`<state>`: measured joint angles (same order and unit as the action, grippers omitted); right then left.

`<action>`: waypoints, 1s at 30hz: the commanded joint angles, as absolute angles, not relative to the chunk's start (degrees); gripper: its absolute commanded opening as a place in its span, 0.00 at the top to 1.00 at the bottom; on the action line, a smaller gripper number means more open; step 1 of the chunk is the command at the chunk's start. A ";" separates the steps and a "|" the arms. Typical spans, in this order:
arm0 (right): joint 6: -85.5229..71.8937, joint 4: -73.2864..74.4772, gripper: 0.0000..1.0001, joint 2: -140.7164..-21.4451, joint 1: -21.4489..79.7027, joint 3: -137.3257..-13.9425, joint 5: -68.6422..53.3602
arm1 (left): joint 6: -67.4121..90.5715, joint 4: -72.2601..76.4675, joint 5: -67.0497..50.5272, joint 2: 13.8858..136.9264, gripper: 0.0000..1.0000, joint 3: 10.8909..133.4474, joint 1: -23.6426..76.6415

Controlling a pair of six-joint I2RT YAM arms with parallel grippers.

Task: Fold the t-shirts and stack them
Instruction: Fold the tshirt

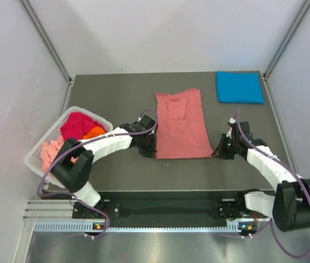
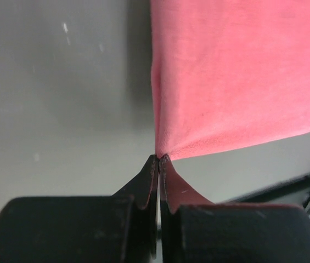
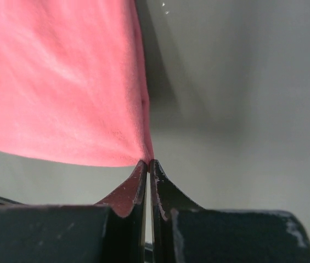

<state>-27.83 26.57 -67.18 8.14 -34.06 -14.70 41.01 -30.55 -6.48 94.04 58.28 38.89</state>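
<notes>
A salmon-pink t-shirt (image 1: 180, 125) lies in the middle of the dark table, its sides folded in. My left gripper (image 1: 150, 152) is shut on its near left corner, as the left wrist view shows (image 2: 159, 157), with the cloth (image 2: 237, 76) stretching away. My right gripper (image 1: 218, 152) is shut on the near right corner, seen in the right wrist view (image 3: 148, 161) with the cloth (image 3: 61, 82) to the left. A bright blue t-shirt (image 1: 240, 87) lies folded at the far right. Magenta (image 1: 78, 124), orange (image 1: 95, 131) and pale pink (image 1: 49, 152) shirts sit in the basket.
A white slatted basket (image 1: 35, 148) stands at the table's left edge. Grey walls close in the left, right and far sides. The arm bases and a metal rail (image 1: 165, 211) run along the near edge.
</notes>
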 commanded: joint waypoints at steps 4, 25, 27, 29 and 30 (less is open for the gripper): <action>-30.85 37.60 1.00 -54.35 8.00 -35.07 -10.01 | 44.73 -44.62 2.37 84.03 1.00 60.64 43.59; -27.34 38.85 1.00 -54.20 8.00 -49.46 -5.89 | 44.22 -54.15 14.42 86.48 1.00 76.53 47.04; -26.72 36.06 1.00 -57.46 8.00 -52.02 -5.98 | 41.68 -53.53 13.28 89.46 1.00 80.39 44.83; -25.49 33.93 1.00 -62.91 7.91 -55.80 -5.98 | 40.09 -52.91 11.87 93.15 1.00 83.48 41.85; -25.14 33.58 1.00 -65.28 7.74 -57.55 -5.72 | 38.42 -52.65 11.17 94.64 1.00 85.06 40.88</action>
<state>-28.34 39.70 -61.32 8.21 -51.46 -9.78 43.99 -50.74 10.11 91.48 80.42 44.18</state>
